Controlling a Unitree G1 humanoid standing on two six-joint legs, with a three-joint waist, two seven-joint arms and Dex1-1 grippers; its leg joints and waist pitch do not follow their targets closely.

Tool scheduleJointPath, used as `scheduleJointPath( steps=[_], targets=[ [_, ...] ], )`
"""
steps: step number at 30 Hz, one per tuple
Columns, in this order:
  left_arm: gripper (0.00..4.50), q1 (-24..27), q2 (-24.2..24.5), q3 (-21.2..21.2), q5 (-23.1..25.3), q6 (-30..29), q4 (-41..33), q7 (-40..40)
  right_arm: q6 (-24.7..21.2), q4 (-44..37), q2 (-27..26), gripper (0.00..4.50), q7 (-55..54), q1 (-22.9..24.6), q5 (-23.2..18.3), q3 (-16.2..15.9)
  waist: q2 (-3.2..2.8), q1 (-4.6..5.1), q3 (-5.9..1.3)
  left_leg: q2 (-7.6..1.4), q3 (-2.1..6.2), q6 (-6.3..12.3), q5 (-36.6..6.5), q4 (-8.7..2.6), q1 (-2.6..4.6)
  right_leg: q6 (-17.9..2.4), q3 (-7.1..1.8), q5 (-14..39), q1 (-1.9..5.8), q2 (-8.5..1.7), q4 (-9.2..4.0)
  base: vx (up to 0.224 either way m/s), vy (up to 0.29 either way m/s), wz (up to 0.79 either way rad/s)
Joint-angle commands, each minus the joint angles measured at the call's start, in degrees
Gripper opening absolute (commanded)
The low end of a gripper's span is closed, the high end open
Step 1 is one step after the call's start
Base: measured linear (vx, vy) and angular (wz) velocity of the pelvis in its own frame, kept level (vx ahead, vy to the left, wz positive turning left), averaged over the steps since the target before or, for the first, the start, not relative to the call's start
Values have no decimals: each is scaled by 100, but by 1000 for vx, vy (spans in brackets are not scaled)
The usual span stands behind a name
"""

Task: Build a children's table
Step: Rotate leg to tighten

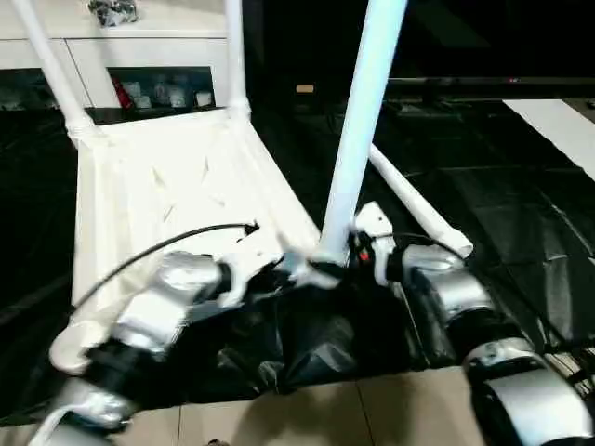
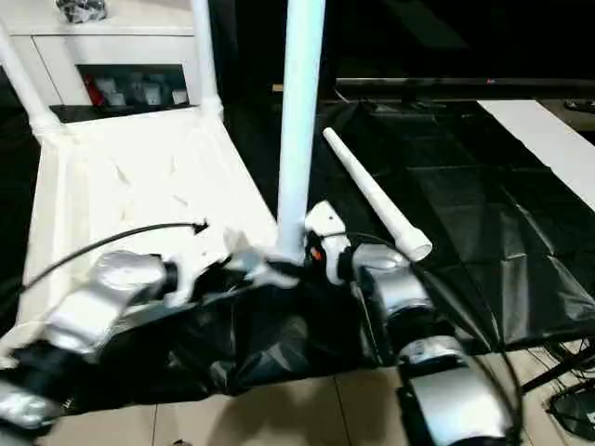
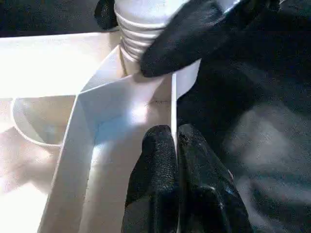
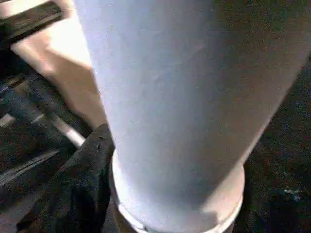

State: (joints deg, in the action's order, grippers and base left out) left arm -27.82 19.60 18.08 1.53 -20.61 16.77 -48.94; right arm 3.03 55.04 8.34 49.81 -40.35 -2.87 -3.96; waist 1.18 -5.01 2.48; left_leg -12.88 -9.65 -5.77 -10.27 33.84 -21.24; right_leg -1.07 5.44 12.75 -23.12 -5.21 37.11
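While the upturned tabletop (image 1: 158, 186) lies on the black-covered surface (image 1: 521, 186), a leg (image 1: 358, 130) stands upright in its near corner socket. Left fingers (image 3: 160, 174) pinch the tabletop's wall just beside it; right fingers (image 3: 194, 34) wrap the leg's threaded base, nearer of the two.

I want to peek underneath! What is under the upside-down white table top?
The white plastic table top lies ribs-up on a crinkly black plastic cover. What lies beneath that cover is hidden.

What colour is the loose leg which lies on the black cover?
White, like the table itself. The loose leg shows best in the right eye view.
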Motion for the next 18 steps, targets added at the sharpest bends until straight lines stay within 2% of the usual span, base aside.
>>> scheduleJointPath(
  steps=[1, 2, 3, 4, 7, 9, 12, 14, 17, 18],
  targets=[
    [0, -289, -203, -240, 76, -95, 71, 605, -51, 169, -197, 290, -514, -60, -47, 47, 7, 17, -378, -40, -47, 298, -389, -333, 34, -1442, -311, -260, 375, -268, -372, 0, 0, 0],
    [0, -356, -329, -301, 122, -199, 161, 875, -119, 279, -357, 284, -940, -86, -90, 156, 8, 22, -376, -34, -50, 289, -393, -336, 40, -1425, -312, -233, 372, -261, -382, 0, 0, 0],
    [0, -423, -462, -372, 161, -300, 246, 1155, -166, 387, -515, 284, -1345, -119, -133, 260, -19, 22, -381, -29, -44, 248, -420, -336, 39, -1397, -312, -202, 377, -270, -386, 0, 0, 0],
    [0, -522, -677, -506, 193, -464, 366, 1592, -194, 525, -740, 280, -1863, -167, -171, 368, -6, 51, -379, -27, -53, 216, -407, -337, 35, -1394, -324, -230, 375, -271, -383, 0, 0, 0],
    [0, -589, -936, -590, 236, -491, 427, 1996, -114, 666, -1043, 280, -2401, -237, -101, 359, -17, 54, -391, -12, -49, 202, -370, -328, 34, -1365, -311, -268, 385, -264, -391, 0, 0, 0],
    [0, -584, -1101, -597, 240, -377, 433, 2166, -45, 712, -1238, 280, -2432, -277, -63, 341, -11, 65, -403, -10, -53, 291, -285, -314, 23, -1377, -314, -482, 393, -266, -377, 0, 0, 0],
    [0, -489, -1138, -444, 276, -282, 370, 2061, 143, 727, -1339, 280, -2447, -311, 64, 258, -16, 62, -394, -11, -58, 358, -330, -315, 22, -1378, -305, -456, 383, -263, -388, 0, 0, 0],
    [0, -415, -1080, -357, 291, -236, 316, 1922, 196, 729, -1315, 334, -2270, -333, 64, 258, -15, 68, -391, -17, -55, 374, -379, -320, 22, -1372, -308, -422, 389, -265, -388, 0, 0, 0],
    [0, -297, -920, -297, 203, -183, 159, 1565, 236, 702, -1127, 358, -1896, -369, 25, 250, -10, 84, -385, -19, -52, 394, -461, -326, 12, -1367, -304, -361, 397, -269, -393, 0, 0, 0],
    [0, -262, -855, -266, 170, -147, 100, 1411, 259, 687, -1041, 368, -1808, -376, 48, 219, -2, 129, -377, -14, -47, 416, -504, -329, -6, -1360, -301, -268, 403, -268, -403, 0, 0, 0]
  ],
)
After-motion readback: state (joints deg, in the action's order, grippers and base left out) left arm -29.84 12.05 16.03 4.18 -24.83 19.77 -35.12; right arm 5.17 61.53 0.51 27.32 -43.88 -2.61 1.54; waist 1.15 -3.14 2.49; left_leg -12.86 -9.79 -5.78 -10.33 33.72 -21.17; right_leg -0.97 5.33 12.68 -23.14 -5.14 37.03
